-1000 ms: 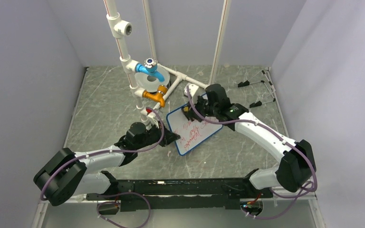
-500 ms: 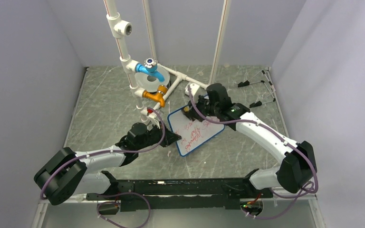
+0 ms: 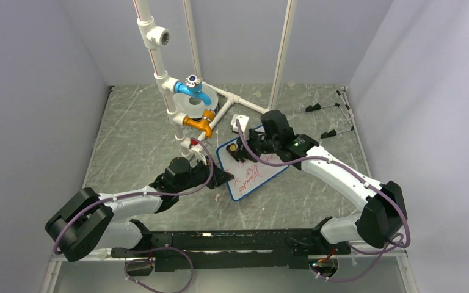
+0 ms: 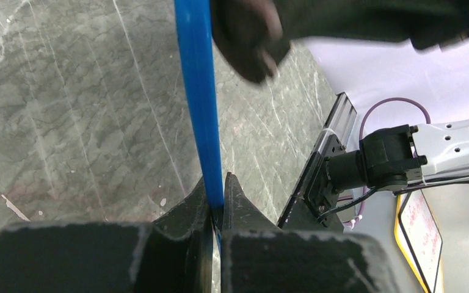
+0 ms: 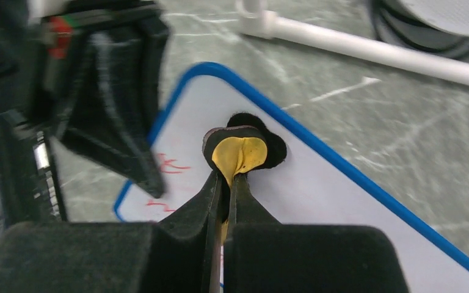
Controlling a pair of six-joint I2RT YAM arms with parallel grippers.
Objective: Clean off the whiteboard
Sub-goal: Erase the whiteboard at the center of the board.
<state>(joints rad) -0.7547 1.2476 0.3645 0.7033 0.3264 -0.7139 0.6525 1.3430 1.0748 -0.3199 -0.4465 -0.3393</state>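
The whiteboard (image 3: 253, 174), white with a blue rim and red handwriting, is held up above the table. My left gripper (image 3: 225, 177) is shut on its left blue rim (image 4: 200, 104), seen edge-on in the left wrist view. My right gripper (image 3: 239, 148) is shut on a small yellow eraser with a black felt pad (image 5: 242, 149) and presses it on the board's face (image 5: 317, 195) near the far-left corner. Red writing (image 5: 170, 165) shows in front and to the right of the eraser. The board under my right fingers (image 5: 253, 207) is hidden.
A white pipe frame (image 3: 170, 101) with a blue valve (image 3: 192, 89), an orange fitting (image 3: 199, 123) and a round grey disc (image 3: 190, 105) stands just behind the board. A pipe (image 5: 366, 52) lies beyond the board. Black clips (image 3: 328, 108) lie at the back right.
My right gripper has slid the eraser a little way over the board's face. The board has shifted slightly. My left gripper holds its grip on the rim.
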